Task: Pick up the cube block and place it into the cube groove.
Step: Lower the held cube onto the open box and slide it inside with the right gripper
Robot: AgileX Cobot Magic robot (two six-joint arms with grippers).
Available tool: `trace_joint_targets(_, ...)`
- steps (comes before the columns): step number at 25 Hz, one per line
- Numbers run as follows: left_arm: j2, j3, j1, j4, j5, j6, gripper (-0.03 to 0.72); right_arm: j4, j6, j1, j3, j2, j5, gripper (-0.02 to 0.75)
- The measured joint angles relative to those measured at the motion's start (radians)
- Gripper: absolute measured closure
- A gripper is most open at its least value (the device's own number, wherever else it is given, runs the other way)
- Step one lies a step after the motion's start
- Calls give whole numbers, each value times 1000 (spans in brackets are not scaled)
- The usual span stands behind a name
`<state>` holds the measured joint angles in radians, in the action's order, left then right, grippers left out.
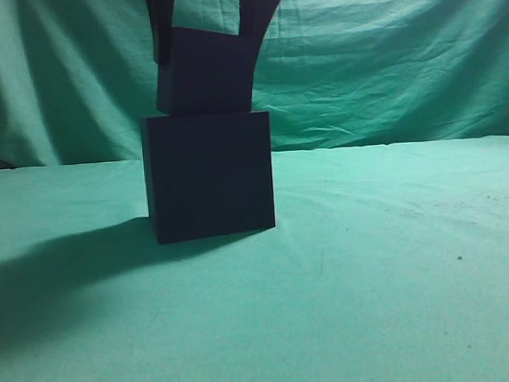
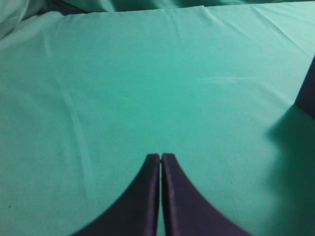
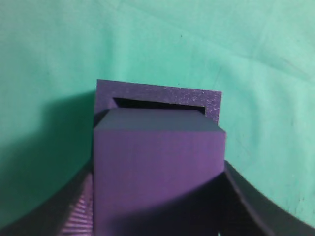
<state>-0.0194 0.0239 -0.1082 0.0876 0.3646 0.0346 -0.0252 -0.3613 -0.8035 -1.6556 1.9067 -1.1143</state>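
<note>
The cube groove (image 1: 208,175) is a large near-black box on the green cloth, left of centre. In the right wrist view its rim (image 3: 157,93) shows around a square opening. My right gripper (image 1: 202,46) is shut on the cube block (image 1: 204,72), holding it just above the box top, its lower edge at the rim. In the right wrist view the purple cube block (image 3: 157,167) fills the space between the fingers, over the opening. My left gripper (image 2: 161,157) is shut and empty over bare cloth, apart from the box.
Green cloth (image 1: 399,259) covers the table, and a green backdrop hangs behind. A dark edge of the box (image 2: 307,93) shows at the right border of the left wrist view. The box casts a shadow leftward on the cloth.
</note>
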Motion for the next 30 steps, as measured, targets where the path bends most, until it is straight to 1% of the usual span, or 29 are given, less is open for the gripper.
trace_joint_targets(13, 0, 0, 0, 0, 0, 0, 688, -4, -14, 0, 0, 0, -27, 307)
trace_joint_targets(18, 0, 0, 0, 0, 0, 0, 688, -4, -11, 0, -2, 39, -27, 307)
trace_joint_targets(27, 0, 0, 0, 0, 0, 0, 688, -8, 47, 0, -22, 72, -36, 307)
trace_joint_targets(28, 0, 0, 0, 0, 0, 0, 688, -8, 52, 0, -37, 74, -49, 251)
trace_joint_targets(30, 0, 0, 0, 0, 0, 0, 688, -8, 56, 0, -89, 75, -85, 181)
